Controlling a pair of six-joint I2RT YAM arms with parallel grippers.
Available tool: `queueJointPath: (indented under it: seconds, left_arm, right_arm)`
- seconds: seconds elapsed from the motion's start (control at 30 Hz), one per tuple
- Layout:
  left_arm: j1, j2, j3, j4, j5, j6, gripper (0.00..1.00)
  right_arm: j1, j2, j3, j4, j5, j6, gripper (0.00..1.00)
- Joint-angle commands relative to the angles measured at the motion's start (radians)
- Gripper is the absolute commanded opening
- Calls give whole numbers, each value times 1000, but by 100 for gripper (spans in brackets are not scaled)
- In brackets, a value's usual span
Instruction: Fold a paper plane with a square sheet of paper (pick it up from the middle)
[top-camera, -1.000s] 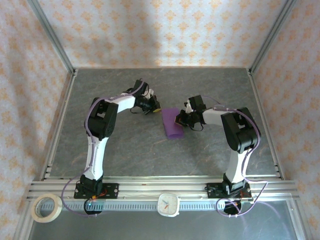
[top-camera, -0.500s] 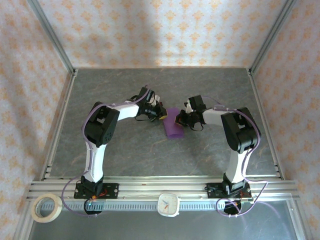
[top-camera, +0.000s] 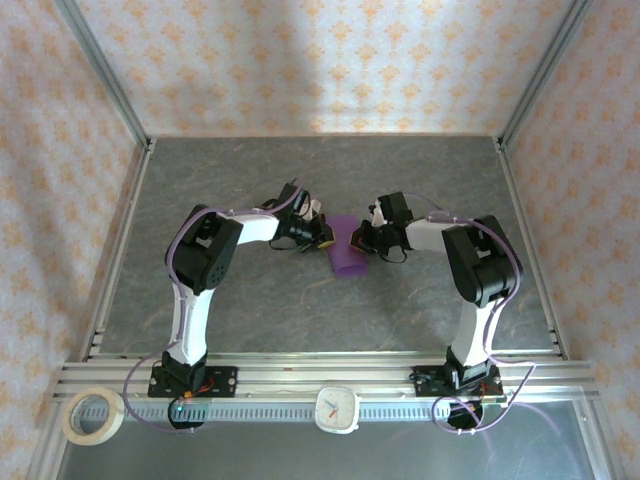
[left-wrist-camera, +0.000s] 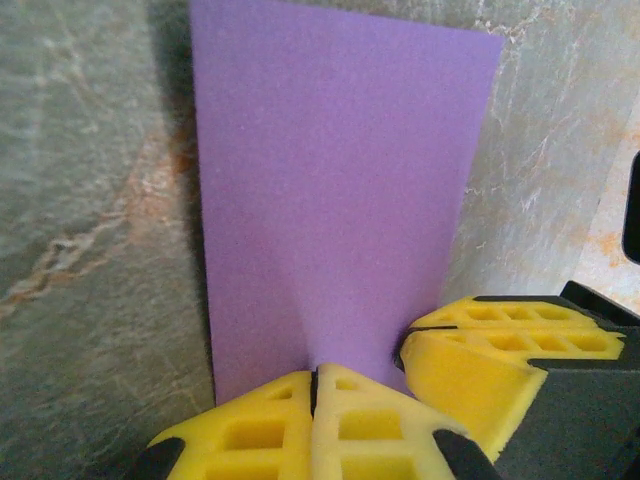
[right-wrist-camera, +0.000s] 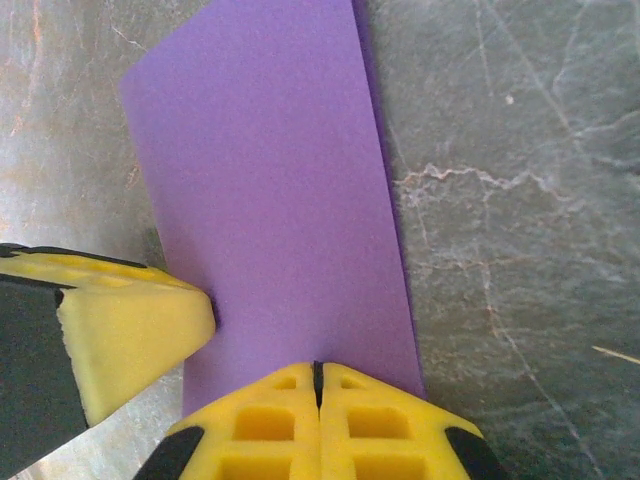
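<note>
The clenched left claw (left-wrist-camera: 315, 385) and clenched right claw (right-wrist-camera: 318, 375) hide one end of the purple paper (left-wrist-camera: 335, 180). Open desk (right-wrist-camera: 500, 150) borders its other edges.

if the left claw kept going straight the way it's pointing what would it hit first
The square sheet of paper: the shut left claw sits right at its near edge and would push into or slide over it. Whether the tips touch the sheet is hard to tell.
</note>
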Motion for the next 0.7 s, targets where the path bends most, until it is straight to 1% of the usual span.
queueJointPath:
  seconds: [0.0, 0.17, 0.37, 0.47, 0.67]
  left_arm:
    - [8, 23, -26, -116, -90, 74, 0]
    - [9, -27, 16, -148, -80, 75, 0]
    - [-23, -99, -16, -34, -11, -26, 0]
    - [-47, -89, -15, -15, 14, -41, 0]
    - [-60, -55, -44, -2, 7, -46, 0]
  right_arm:
    - [-10, 57, -67, -169, 131, 8, 0]
    - [-10, 58, -69, -167, 132, 11, 0]
    - [-10, 54, -69, -162, 133, 15, 0]
    - [-10, 52, -75, -157, 131, 19, 0]
    - [-11, 45, -76, -160, 133, 18, 0]
